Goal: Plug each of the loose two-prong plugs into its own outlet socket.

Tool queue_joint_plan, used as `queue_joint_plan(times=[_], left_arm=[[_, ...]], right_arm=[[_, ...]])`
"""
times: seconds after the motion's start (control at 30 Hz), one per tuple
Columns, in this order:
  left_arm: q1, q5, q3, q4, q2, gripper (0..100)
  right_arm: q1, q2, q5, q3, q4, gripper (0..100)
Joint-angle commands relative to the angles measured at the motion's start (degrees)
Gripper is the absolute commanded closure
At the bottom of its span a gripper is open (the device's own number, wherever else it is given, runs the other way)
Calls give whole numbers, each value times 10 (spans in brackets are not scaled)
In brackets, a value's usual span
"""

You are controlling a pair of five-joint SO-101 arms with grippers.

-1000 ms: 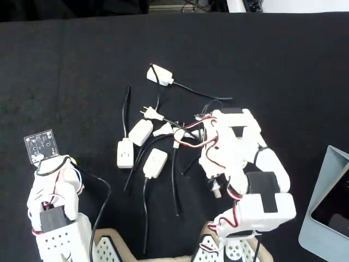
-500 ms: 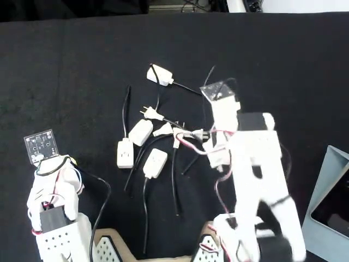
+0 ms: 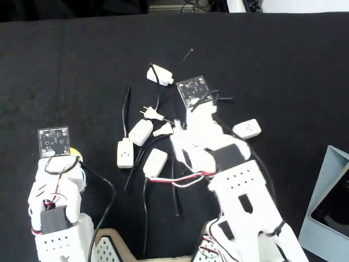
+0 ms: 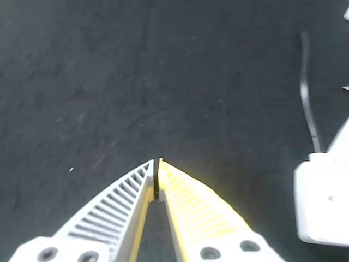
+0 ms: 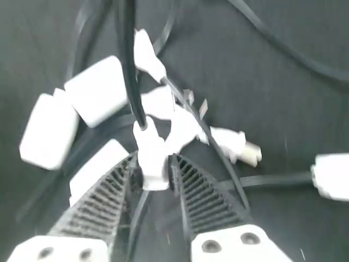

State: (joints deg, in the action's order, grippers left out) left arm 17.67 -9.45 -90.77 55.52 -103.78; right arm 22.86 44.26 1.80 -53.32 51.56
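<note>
Swinging in from the side, the right arm has come over the pile of cords in the middle, and the left arm has edged forward a little.

The right pincer (image 5: 154, 159) is nearly closed and looks to be pinching a white plug (image 5: 148, 147) between its two fingers, though the view is a bit smeared. A black cord (image 5: 128, 60) runs off from that plug. Just beside it lie more loose plugs (image 5: 234, 144) and a few white sockets (image 5: 98, 90), all mixed up with cords on the black tabletop (image 3: 82, 65). One more socket (image 3: 246, 128) lies alone, off to the side of the arm.

The left pincer (image 4: 158, 164) is closed tight with nothing in it, well apart from the pile.

What could go wrong: the cords cross each other, so lifting this plug may drag other plugs and sockets along. The plug may also twist in the grip, and then its prongs would miss the holes. Nothing holds the sockets down, so one could slide when pushed.

No socket I can see has a plug in it yet. A grey bin (image 3: 319, 202) stands at the tabletop's edge; its inside is dark and I cannot tell what it holds.
</note>
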Motion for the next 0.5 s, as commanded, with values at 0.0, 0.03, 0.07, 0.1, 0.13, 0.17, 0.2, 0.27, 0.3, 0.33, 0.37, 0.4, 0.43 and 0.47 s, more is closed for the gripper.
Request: queue_joint_plan(times=[0.0, 0.03, 0.07, 0.1, 0.13, 0.17, 0.2, 0.27, 0.3, 0.33, 0.37, 0.4, 0.43, 0.47], left_arm=[[-30, -6, 59, 2, 33, 970], [-30, -6, 67, 2, 49, 970], [-30, -6, 74, 2, 69, 970], [-30, -6, 81, 2, 92, 970], [-30, -6, 89, 2, 116, 970], [-29, -6, 97, 0, 140, 970], [-29, -7, 109, -1, 164, 970], [-29, -7, 135, -1, 210, 950], [-29, -7, 148, 1, 231, 927], [-30, -7, 161, 1, 252, 901], [-30, -7, 175, 1, 273, 879], [-30, -7, 188, 1, 292, 860], [-30, -11, 203, 1, 311, 841], [-30, -23, 219, 1, 331, 827]], right_arm=[[33, 12, 8, -20, -127, 987], [40, 6, 8, -25, -156, 987], [44, -5, 7, -28, -184, 987], [48, -19, 7, -27, -205, 987], [49, -38, 5, -25, -225, 987], [49, -59, 4, -20, -240, 987], [53, -85, 4, -11, -251, 987], [55, -138, 4, 10, -270, 987], [55, -162, 4, 22, -277, 987], [54, -182, 4, 33, -282, 987], [51, -200, 5, 44, -285, 987], [45, -212, 7, 55, -286, 987], [34, -219, 8, 60, -287, 987], [25, -224, 9, 65, -287, 987]])
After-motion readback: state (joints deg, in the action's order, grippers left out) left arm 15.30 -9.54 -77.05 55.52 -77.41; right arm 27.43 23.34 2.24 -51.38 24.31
